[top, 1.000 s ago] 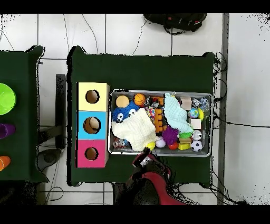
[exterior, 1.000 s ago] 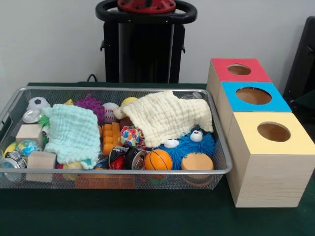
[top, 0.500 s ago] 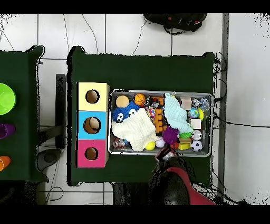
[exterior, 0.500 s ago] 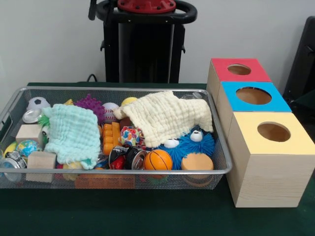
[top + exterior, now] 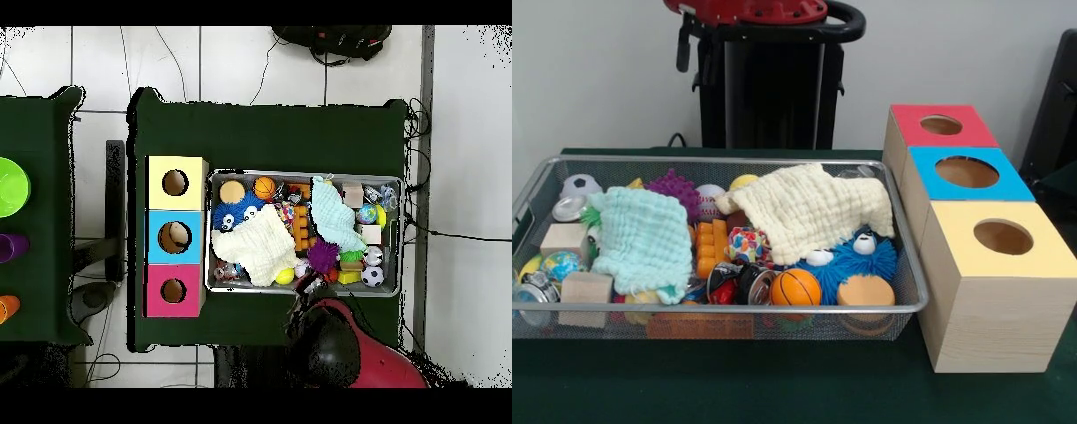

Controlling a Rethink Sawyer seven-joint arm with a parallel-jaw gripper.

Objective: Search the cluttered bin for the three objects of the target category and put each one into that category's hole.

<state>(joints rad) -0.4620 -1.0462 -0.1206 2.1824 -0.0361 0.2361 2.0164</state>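
Change: The red arm [image 5: 750,9] has slid along the top edge of the front view. A black part [image 5: 686,44] now hangs lower at the upper left than it did a moment ago. From above, the arm's end has moved right along the lower edge of the bin [image 5: 300,174] and now sits by the lower rim, near the middle.
What it means: This looks like the start of the search. The arm seems to be lining up over the bin, and nothing has been picked yet.
Gripper: The gripper [image 5: 311,291] is a small dark shape at the bin's lower rim in the overhead view. It is too small to tell if it is open or closed. No toy can be seen in it or touching it.
Bin: It fills the left and middle of the front view and is full of toys.
Covers: A cream cloth [image 5: 808,210] and a mint cloth [image 5: 644,238] lie on top and hide some toys.
Toys in sight: A basketball [image 5: 795,287], a blue fuzzy toy [image 5: 856,261], a purple spiky ball [image 5: 673,187] and a soccer ball [image 5: 580,185].
Holes: The red box [image 5: 909,128], blue box [image 5: 936,187] and yellow box [image 5: 989,309] stand in a row at the right, just beside the bin.
Next: The cloths likely need to be moved to find the hidden toys.
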